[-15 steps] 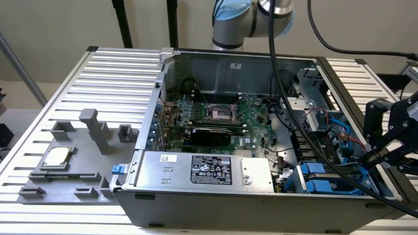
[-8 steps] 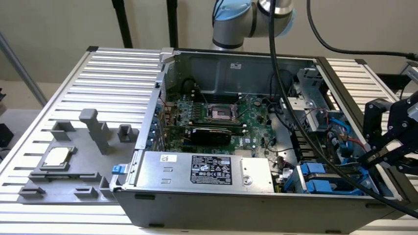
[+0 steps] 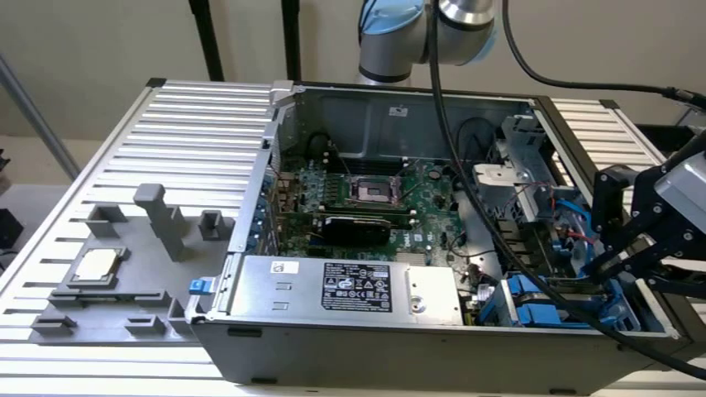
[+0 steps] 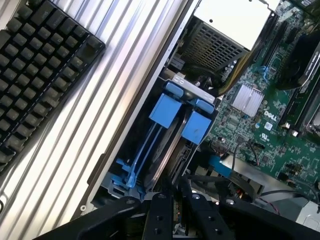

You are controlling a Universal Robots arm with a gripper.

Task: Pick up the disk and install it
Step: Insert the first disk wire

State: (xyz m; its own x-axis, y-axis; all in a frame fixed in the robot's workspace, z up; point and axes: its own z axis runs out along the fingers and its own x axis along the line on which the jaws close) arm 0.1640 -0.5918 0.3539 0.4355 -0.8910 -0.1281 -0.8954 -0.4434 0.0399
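A black cable crosses the open computer case, and blue rails crowd the bay under the hand. Beside the case, bare table reaches a keyboard.

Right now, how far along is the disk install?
Looks done: the disk stands edge-on in the drive bay at the corner of the computer case. In hand: the gripper hangs close over it. Left: I cannot tell whether the disk is fully seated or released.
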